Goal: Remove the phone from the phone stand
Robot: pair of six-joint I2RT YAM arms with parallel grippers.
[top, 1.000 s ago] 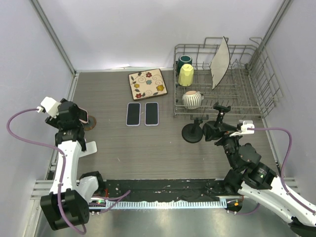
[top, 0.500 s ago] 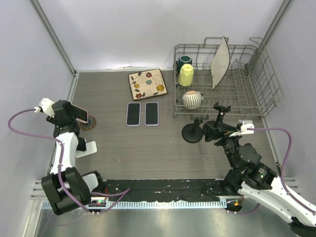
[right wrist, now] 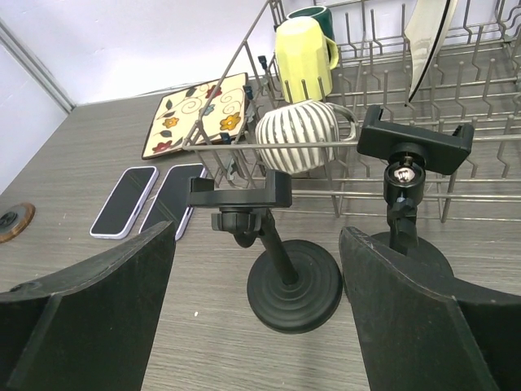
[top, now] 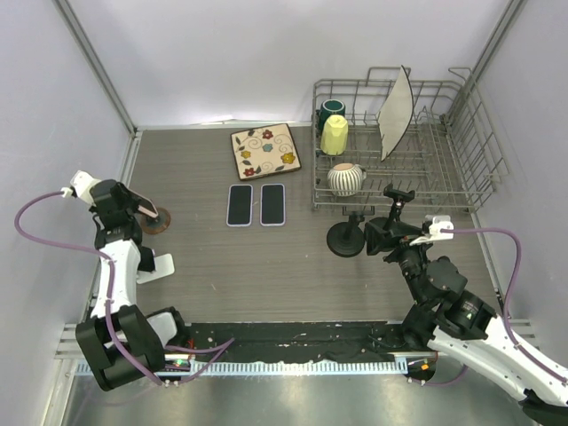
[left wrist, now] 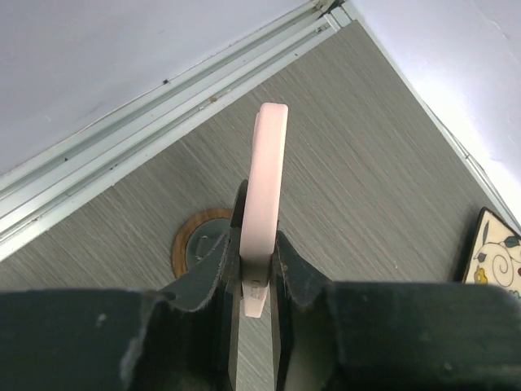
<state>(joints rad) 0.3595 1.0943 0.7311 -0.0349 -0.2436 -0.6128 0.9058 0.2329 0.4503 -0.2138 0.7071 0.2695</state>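
Pink phone [left wrist: 264,204] is pinched edge-on in the left pincer [left wrist: 259,248], one finger pressed on each flat face near its lower end. It sits at the far left of the worktop [top: 204,257], close to the left wall. Directly under it is a round brown-rimmed stand base [left wrist: 195,244]. The phone's lower end is well above that base, not touching it. From the top camera the phone leans, with its upper end toward the left arm.

Right pincer [right wrist: 256,273] is spread wide with nothing between the fingers. It hovers well above the worktop, just in front of two black phone stands. The nearer stand [right wrist: 281,277] has a round weighted base and a bare cradle. The second stand [right wrist: 413,147] is right of it, up against the dish rack [top: 444,177].

Mid-worktop, two phones lie flat side by side, screens up, left one [top: 240,204] and right one [top: 272,204]. A floral square mat [top: 265,151] lies behind them.

In the rack are a yellow mug [top: 334,135], a dark green mug [top: 332,109], a striped cup [top: 345,178] and an upright plate [top: 395,111].
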